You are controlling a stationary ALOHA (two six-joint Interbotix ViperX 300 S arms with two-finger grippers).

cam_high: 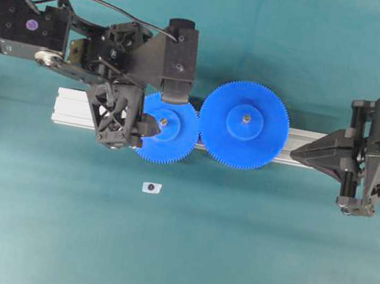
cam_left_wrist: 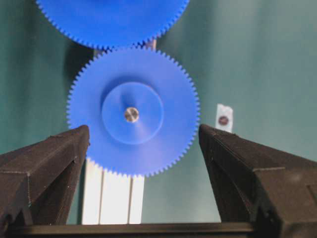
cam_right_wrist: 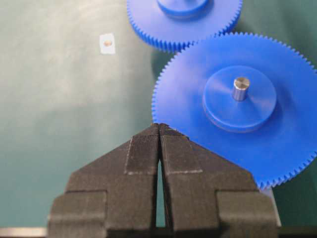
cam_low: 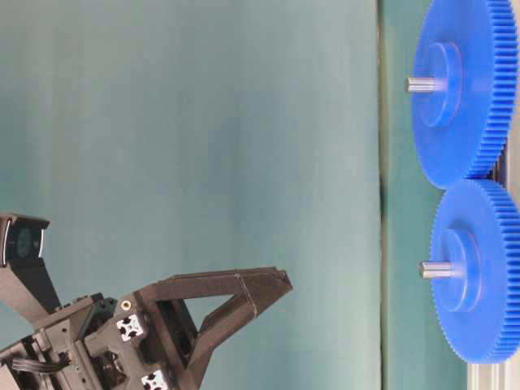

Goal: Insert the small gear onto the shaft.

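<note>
Blue plastic identifies both gears on the silvery aluminium rail (cam_high: 71,107), which lies across the teal surface (cam_high: 227,266). The small gear (cam_high: 170,130) sits on the rail to the left of the large gear (cam_high: 244,125) in the overhead view, and their toothed rims meet. A metal pin end shows at the centre of the small gear's raised hub in the left wrist view, so the small gear (cam_left_wrist: 132,112) is seated on the shaft (cam_left_wrist: 131,114). The large gear carries its own grey centre pin (cam_right_wrist: 240,89).

Left gripper (cam_high: 158,113): fingers stand wide apart, one on each side of the small gear. In the left wrist view the two black fingers (cam_left_wrist: 47,163) flank the gear's lower rim and do not clamp it; whether a fingertip brushes the teeth cannot be told.

Right gripper (cam_high: 295,155): fingers are pressed together with nothing between them, tips pointing toward the large gear along the rail. The right wrist view shows the closed fingertips (cam_right_wrist: 159,130) just short of the large gear's rim.

A small white tag (cam_high: 152,187) with a dark dot lies on the surface, apart from the rail, below the small gear in the overhead view.
</note>
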